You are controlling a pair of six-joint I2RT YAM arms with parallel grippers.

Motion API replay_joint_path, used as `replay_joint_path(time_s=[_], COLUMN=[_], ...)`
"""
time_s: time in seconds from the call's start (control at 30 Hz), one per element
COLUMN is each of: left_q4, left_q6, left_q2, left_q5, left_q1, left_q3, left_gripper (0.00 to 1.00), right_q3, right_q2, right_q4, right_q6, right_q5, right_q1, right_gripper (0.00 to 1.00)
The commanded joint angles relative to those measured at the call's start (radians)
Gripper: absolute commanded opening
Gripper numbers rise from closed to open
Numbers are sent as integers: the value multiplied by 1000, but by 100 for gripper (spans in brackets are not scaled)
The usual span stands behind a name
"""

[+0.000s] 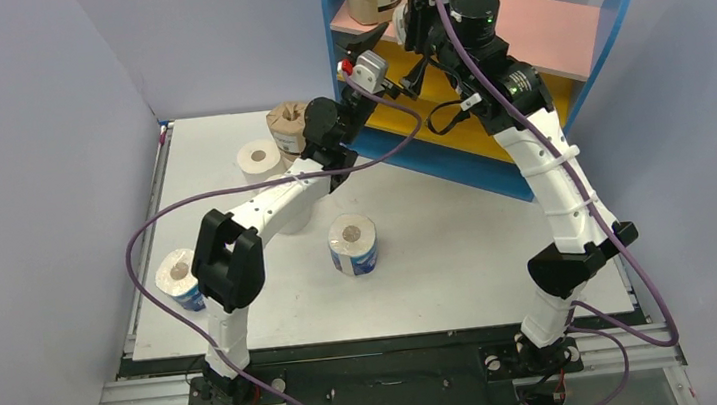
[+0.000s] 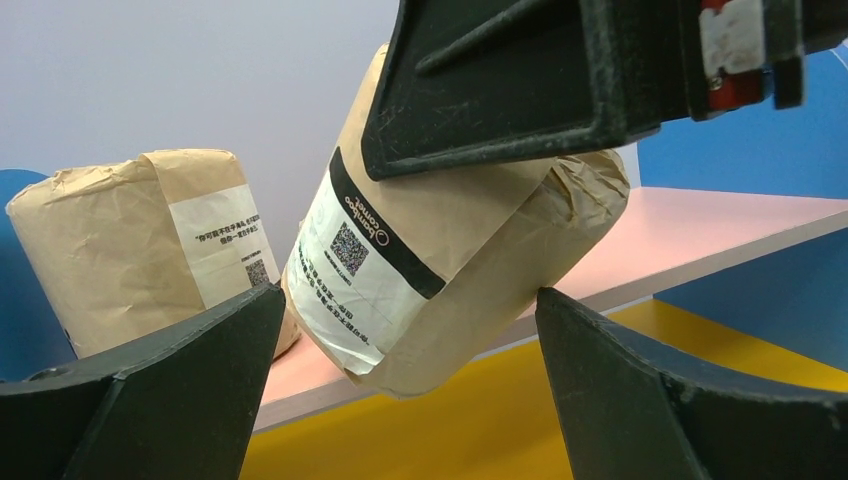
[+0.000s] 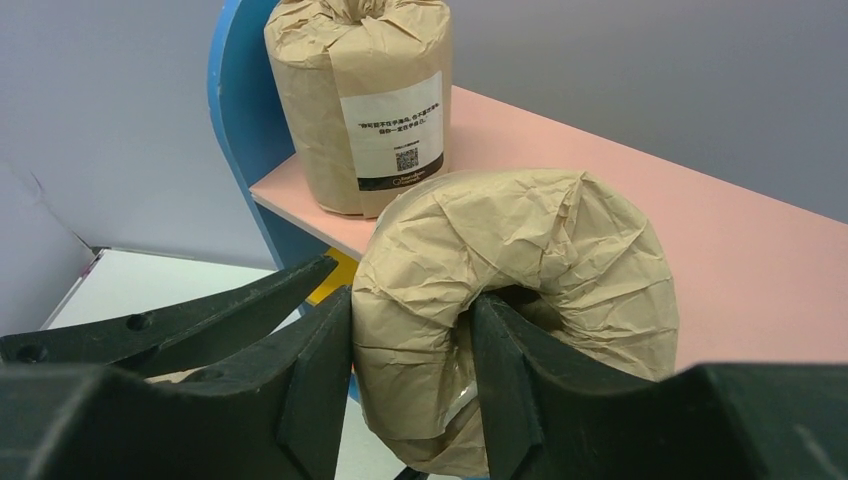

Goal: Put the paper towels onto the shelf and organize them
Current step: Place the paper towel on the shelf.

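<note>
A: Right gripper (image 3: pixel 410 390)?
B: Clamped on the held brown roll (image 3: pixel 560 260), 1 finger in the core and 1 outside. Roll is tilted at the pink top board's (image 3: pixel 760 260) front edge, mid-frame.
A: Left gripper (image 2: pixel 408 300)?
B: Jaws wide, holding nothing, just below that roll.
A: Best set-down?
B: Probably level it, go deeper, and land it right of the upright brown roll (image 3: pixel 360 100). Board is bare toward frame right; the blue side panel (image 3: pixel 235 110) closes the left.

upright roll (image 3: pixel 385 100) on shelf board (image 3: pixel 750 250); tilted roll (image 3: pixel 540 260) beside it
</note>
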Motion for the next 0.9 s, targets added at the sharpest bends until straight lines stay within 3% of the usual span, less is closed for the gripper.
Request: replay_joint_path(time_s=[0.0, 0.23, 0.87], left_q4=[21, 61, 48], left_q6=[-24, -93, -196], left_q2=[26, 57, 82], left_q5=[20, -11, -5], left_q1=[6, 4, 0], left_q3=[67, 83, 142], left_gripper=[94, 86, 82], right_q3=[2, 4, 22], right_q2=[-31, -33, -35], right_q4=[32, 43, 72], right_q6=[19, 49, 175], right_q5=[-16, -50, -173], right_q1=[-15, -32, -83], right_gripper=[43, 48, 67])
